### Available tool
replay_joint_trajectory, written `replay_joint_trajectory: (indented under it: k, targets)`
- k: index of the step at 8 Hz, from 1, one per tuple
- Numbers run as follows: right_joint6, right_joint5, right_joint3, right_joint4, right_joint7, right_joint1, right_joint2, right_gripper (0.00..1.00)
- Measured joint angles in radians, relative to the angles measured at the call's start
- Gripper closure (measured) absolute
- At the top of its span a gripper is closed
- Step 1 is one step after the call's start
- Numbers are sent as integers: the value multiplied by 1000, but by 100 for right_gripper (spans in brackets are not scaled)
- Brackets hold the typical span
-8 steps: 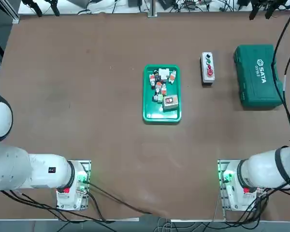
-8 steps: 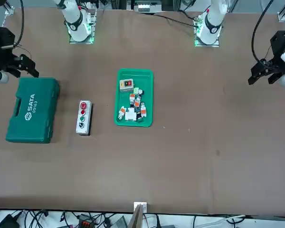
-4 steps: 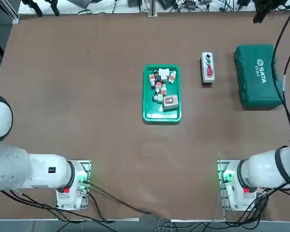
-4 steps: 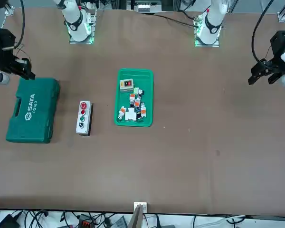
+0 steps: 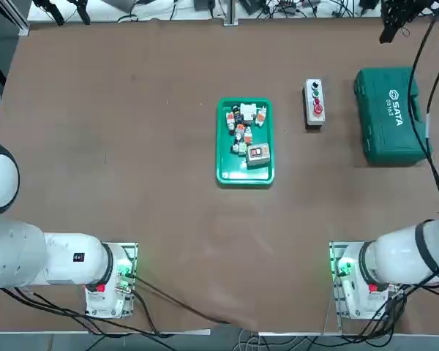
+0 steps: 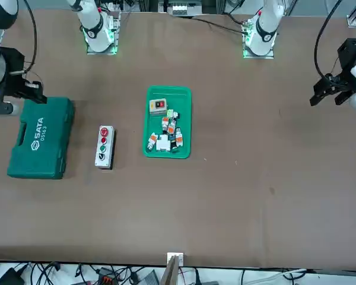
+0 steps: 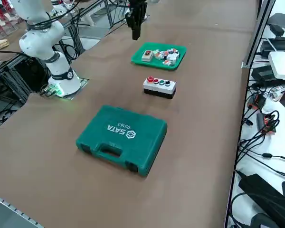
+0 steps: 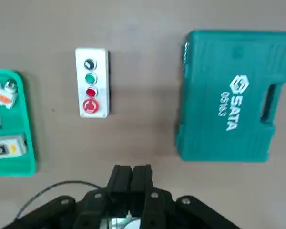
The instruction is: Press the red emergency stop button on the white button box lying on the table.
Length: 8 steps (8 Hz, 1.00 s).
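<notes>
- The big dark green tool case (image 5: 392,113) has white letters on its lid that say "SATA". There is a small number beside the name, too small to read for sure.
- The white button box (image 8: 91,82) is a thin box with four round buttons in a row: dark, green, small red, and then the red emergency stop button (image 8: 89,106) at one end. That red one is the biggest.
- The box lies flat on the brown table (image 5: 132,161), between the green tray (image 5: 245,174) of little parts and the tool case. It touches neither one.
- The right gripper (image 8: 132,175) hangs high over the table, up in the air and not touching the box. Its two black fingers are pressed together with nothing between them.
- In the wrist view the box sits ahead of the fingers, a bit to one side.
</notes>
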Motion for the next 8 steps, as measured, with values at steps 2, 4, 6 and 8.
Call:
replay_joint_trajectory:
  k: [2, 4, 6, 8]
  targets:
    - [60, 23, 9, -112, -1, 6, 0, 98]
    - [197, 43, 14, -228, -1, 28, 4, 98]
    - [394, 44, 17, -357, 21, 85, 7, 98]
    - [589, 44, 19, -483, 50, 119, 7, 98]
